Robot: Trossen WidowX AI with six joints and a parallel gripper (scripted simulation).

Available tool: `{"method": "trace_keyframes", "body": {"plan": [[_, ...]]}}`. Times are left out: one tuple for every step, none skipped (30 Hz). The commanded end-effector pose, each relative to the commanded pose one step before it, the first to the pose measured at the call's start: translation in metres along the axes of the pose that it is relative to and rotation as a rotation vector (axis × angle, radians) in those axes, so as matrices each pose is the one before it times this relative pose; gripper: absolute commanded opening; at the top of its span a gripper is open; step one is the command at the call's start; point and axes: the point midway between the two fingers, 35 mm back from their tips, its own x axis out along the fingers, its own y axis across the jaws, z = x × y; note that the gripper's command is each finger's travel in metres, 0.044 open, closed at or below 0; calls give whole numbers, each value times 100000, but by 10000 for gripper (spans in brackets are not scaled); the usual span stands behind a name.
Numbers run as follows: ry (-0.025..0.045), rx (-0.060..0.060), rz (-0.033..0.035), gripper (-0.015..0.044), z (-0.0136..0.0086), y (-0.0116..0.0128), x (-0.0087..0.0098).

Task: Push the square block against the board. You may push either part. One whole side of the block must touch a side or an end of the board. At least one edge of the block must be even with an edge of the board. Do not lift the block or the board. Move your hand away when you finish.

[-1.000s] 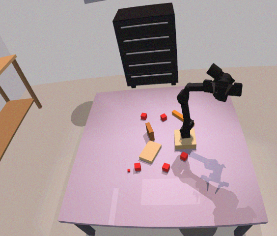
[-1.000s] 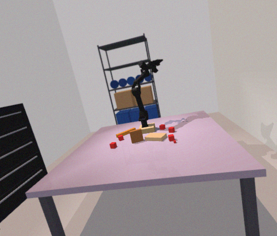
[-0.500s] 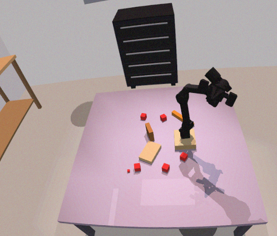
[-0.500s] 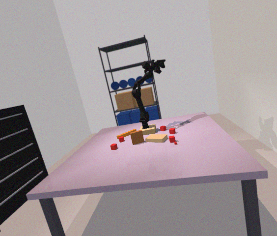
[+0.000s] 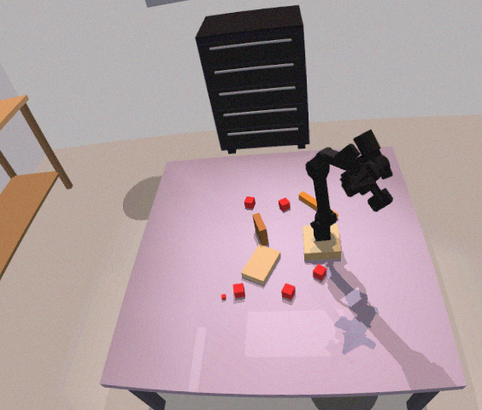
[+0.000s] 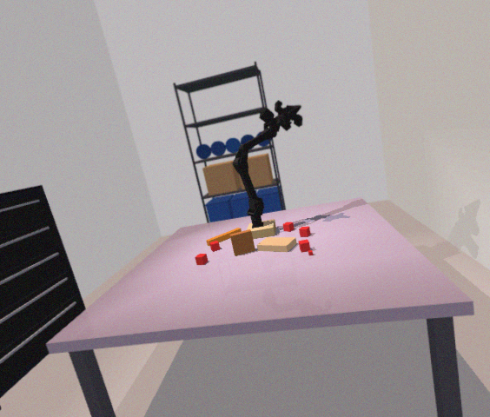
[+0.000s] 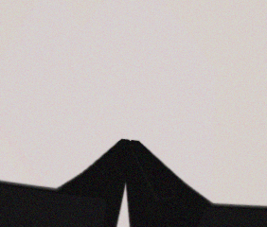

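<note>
A brown square block stands on a narrow side on the table. A light tan rectangular board lies flat beside it. The block's near end is close to the board's back corner; I cannot tell whether they touch. The two are angled to each other, with no whole side of the block against the board. My gripper is shut and empty, its fingertips together in the wrist view. It is raised high above the table, well away from both parts. The wrist view shows neither part.
An orange strip lies behind the arm's tan base, partly hidden by the arm in the top view. Several red cubes lie around the parts. A tiny red cube lies near the board's front side.
</note>
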Motion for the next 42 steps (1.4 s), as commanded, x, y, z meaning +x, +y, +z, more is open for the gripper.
{"method": "trace_keyframes", "body": {"plan": [[-1558, -14527, 1522, 0, 1429, -470, 1524], [-497, -3100, 398, 0, 323, -72, 373], [-520, -3095, 363, 0, 328, -81, 373], [-694, -2633, 613, 0, 378, -7, 347], [-712, -2631, 588, 0, 382, -15, 346], [-692, -2721, 494, 0, 369, -41, 344], [-665, -2823, 389, 0, 354, -70, 342], [-681, -2818, 360, 0, 356, -79, 341], [-534, -3018, 95, 0, 290, -141, 325], [-542, -3016, 55, 0, 290, -151, 325], [-552, -3009, 20, 0, 291, -160, 324], [-561, -3003, -16, 0, 292, -168, 324], [-571, -2994, -49, 0, 293, -177, 324], [-570, -3236, -51, 0, 342, -188, 363], [-599, -3328, -98, 0, 355, -206, 373], [-608, -3315, -144, 0, 357, -217, 372], [-616, -3302, -191, 0, 358, -229, 371], [-621, -3287, -237, 0, 359, -241, 369], [-625, -3272, -284, 0, 359, -253, 368], [-628, -3257, -330, 0, 359, -266, 367], [-628, -3241, -377, 0, 359, -278, 365], [-627, -3224, -424, 0, 358, -290, 364], [-625, -3207, -470, 0, 357, -302, 362], [-1628, -619, 279, 0, 532, -78, 322], [-1653, -630, 279, 0, 539, -81, 326], [-1643, -664, 264, 0, 537, -86, 326], [-1563, -918, 182, 0, 520, -111, 331], [-1565, -918, 173, 0, 520, -114, 330], [-1099, -1458, -68, 0, 393, -161, 293], [-427, -2227, -407, 0, 211, -228, 238], [-423, -2219, -427, 0, 209, -233, 238], [-416, -2211, -448, 0, 207, -238, 237], [-409, -2204, -469, 0, 205, -242, 236], [-463, -2730, -597, 0, 251, -308, 292], [-559, -3349, -778, 0, 308, -389, 359], [-543, -3330, -825, 0, 304, -401, 359], [-526, -3307, -870, 0, 299, -413, 357], [-507, -3285, -914, 0, 294, -424, 356], [-486, -3261, -958, 0, 288, -436, 355], [-463, -3237, -1000, 0, 282, -447, 354], [-439, -3213, -1042, 0, 276, -458, 353], [-414, -3188, -1083, 0, 270, -469, 351]]}}
